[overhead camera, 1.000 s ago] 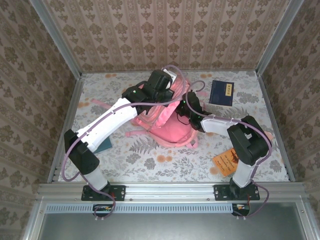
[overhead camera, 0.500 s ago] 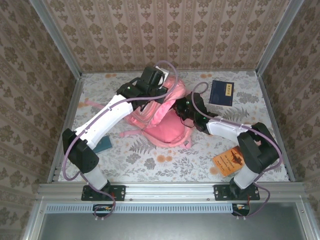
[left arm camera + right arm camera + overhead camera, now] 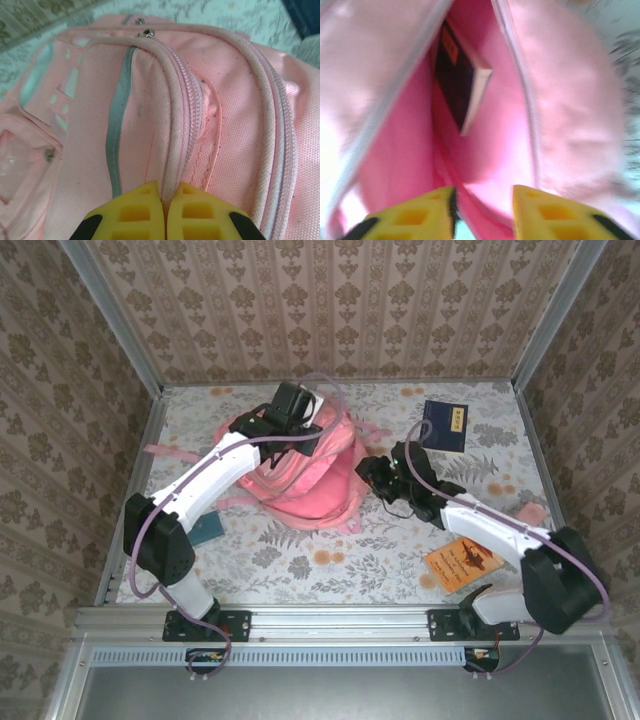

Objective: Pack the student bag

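Note:
The student bag [image 3: 300, 480], a big pink backpack, lies on the table's middle left with its mouth facing right. From above, my left gripper [image 3: 303, 430] comes down on the bag's top. In the left wrist view it [image 3: 164, 200] is shut on the piped zip seam of the bag [image 3: 150, 100]. My right gripper [image 3: 372, 478] hangs just outside the bag's right edge. Its jaws [image 3: 484, 200] are open and hold nothing. They face the bag's gaping pink interior [image 3: 485, 150], where a dark book [image 3: 454, 75] with an orange label stands.
A dark blue book [image 3: 443, 425] lies at the back right. An orange booklet [image 3: 462, 562] sits near the right arm's base, a small pink item [image 3: 530, 512] beyond it. A teal item [image 3: 207, 530] lies beside the left arm. Patterned walls close three sides.
The left arm has swung left, dragging the bag's top with it. The right gripper has drawn back to the right, out of the bag's mouth.

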